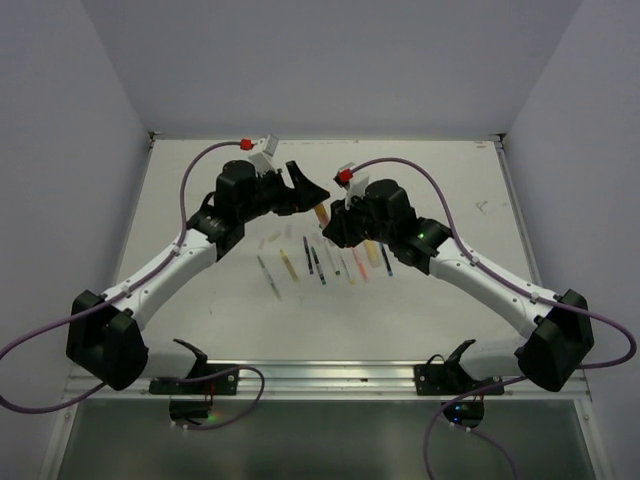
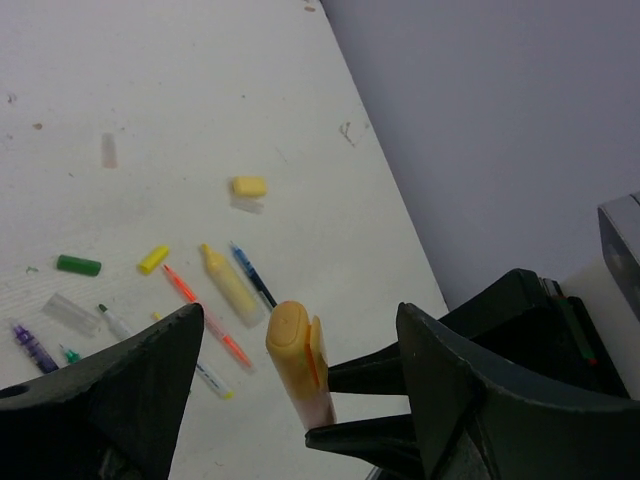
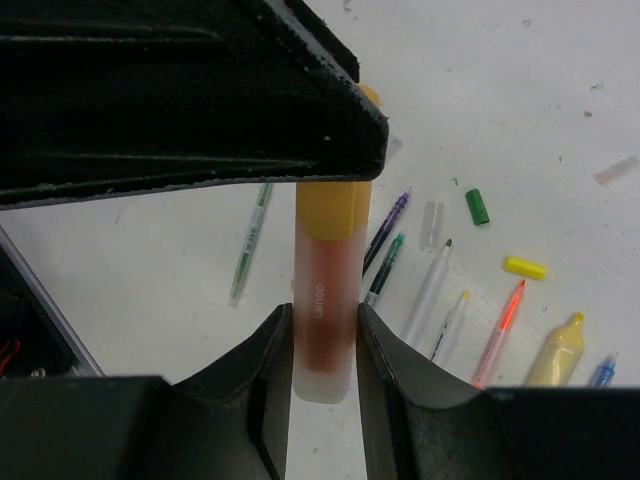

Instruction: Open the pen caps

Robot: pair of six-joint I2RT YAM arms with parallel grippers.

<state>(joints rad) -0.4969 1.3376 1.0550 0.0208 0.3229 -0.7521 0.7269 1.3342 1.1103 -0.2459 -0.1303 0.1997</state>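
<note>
– Cap [image 1: 320, 212], the orange one: where is it in the top view?
– Mid-frame, lifted off the table [image 1: 450, 290], between the left gripper [image 1: 310, 194] and the right gripper [image 1: 331, 226]. The other pens [image 1: 318, 262] lie in a row just below it in the frame, well apart.
– And the left wrist view?
– The cap sits at bottom centre on its highlighter [image 2: 314, 402], tilted. The left jaws are spread, one on either side, with a gap on each. The right fingers [image 2: 365, 376] pinch the barrel at lower right.
– How will it handle?
– Light, stiff, smooth plastic, I judge. It is probably a snap fit, so it may slip. Best to grip across the cap's sides, clear of the clip, and pull straight along the barrel.
– Is anything in the way?
– A yellow cap [image 2: 249, 186] and a green cap [image 2: 78, 265] lie on the table at centre and left, well apart. Nothing stands between the jaws and the cap.
– Right wrist view?
– The barrel stands upright at centre, clamped by the right jaws at the bottom. A left finger [image 3: 180, 100] hides the cap's top, so I cannot tell whether it touches.
</note>
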